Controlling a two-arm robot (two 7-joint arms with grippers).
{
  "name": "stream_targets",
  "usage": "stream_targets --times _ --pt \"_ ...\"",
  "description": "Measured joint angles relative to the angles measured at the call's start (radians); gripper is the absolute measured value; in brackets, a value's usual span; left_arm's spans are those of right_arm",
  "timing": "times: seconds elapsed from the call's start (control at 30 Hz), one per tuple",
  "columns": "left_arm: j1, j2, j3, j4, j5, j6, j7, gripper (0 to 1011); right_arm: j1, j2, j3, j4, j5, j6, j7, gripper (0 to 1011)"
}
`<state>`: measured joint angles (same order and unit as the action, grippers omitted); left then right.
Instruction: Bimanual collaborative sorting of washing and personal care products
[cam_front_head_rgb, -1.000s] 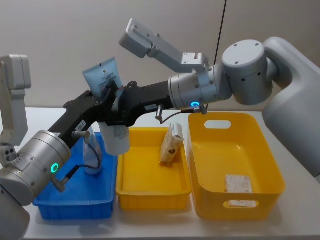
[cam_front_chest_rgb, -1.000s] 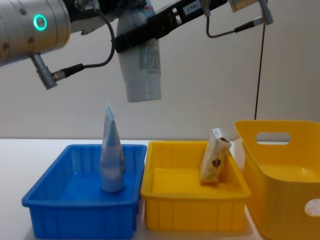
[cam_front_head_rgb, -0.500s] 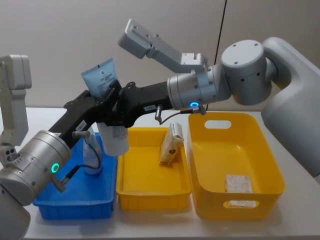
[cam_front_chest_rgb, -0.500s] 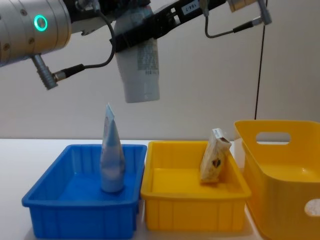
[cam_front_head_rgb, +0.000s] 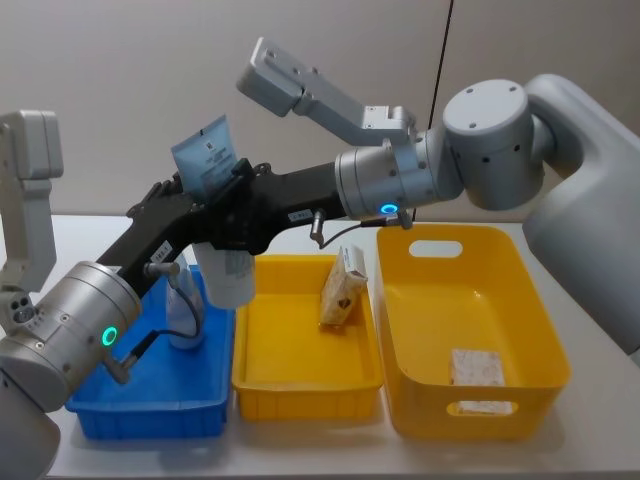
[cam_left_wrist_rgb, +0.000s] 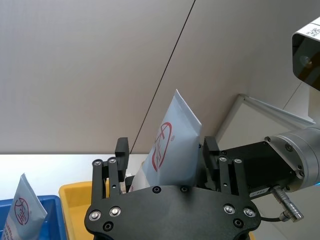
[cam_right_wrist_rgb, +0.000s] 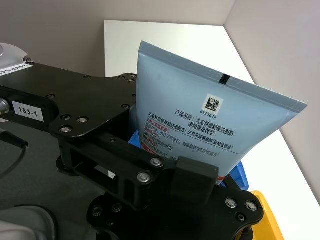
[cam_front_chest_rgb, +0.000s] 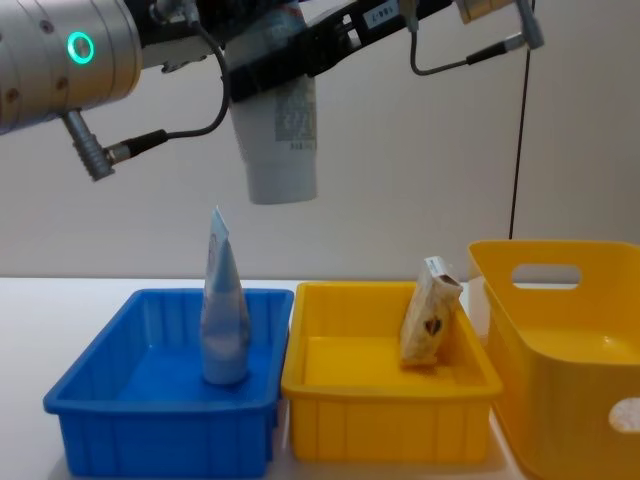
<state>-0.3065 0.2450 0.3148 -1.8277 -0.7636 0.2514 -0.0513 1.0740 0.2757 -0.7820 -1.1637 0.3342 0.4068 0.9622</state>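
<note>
A pale blue squeeze tube (cam_front_head_rgb: 205, 158) hangs cap-down in the air above the blue bin (cam_front_head_rgb: 150, 415), crimped end up. My right gripper (cam_front_head_rgb: 235, 212) reaches in from the right and is shut on the tube (cam_right_wrist_rgb: 200, 120). My left gripper (cam_left_wrist_rgb: 166, 150) comes up from the left; its fingers (cam_left_wrist_rgb: 121, 148) stand open on either side of the same tube (cam_left_wrist_rgb: 172, 145). A second tube (cam_front_chest_rgb: 224, 320) stands upright in the blue bin. One cream carton (cam_front_head_rgb: 342, 290) leans in the small yellow bin (cam_front_head_rgb: 300, 385).
A large yellow bin (cam_front_head_rgb: 540, 330) with handle holes stands at the right and holds another cream carton (cam_front_head_rgb: 475, 367). The three bins sit side by side on a white table (cam_front_head_rgb: 90, 235) before a plain wall.
The held tube has shifted slightly to the left and tilted a little, both grippers staying around it. The bins and their contents have not moved.
</note>
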Motion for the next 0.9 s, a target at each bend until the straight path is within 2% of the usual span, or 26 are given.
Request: stream_targets --times 0.2,0.43,0.9 --pt "0.0 0.0 -0.001 0.0 0.0 0.0 0.0 1000 -0.005 0.014 0.0 -0.017 -0.002 0.005 -0.013 267" --pt "0.0 0.0 -0.001 0.0 0.0 -0.001 0.0 1001 -0.027 0.051 0.01 -0.065 -0.009 0.031 -0.056 257" --pt "0.0 0.0 -0.001 -0.001 0.0 -0.001 0.0 1001 -0.089 0.137 0.059 -0.172 -0.023 0.124 -0.198 251"
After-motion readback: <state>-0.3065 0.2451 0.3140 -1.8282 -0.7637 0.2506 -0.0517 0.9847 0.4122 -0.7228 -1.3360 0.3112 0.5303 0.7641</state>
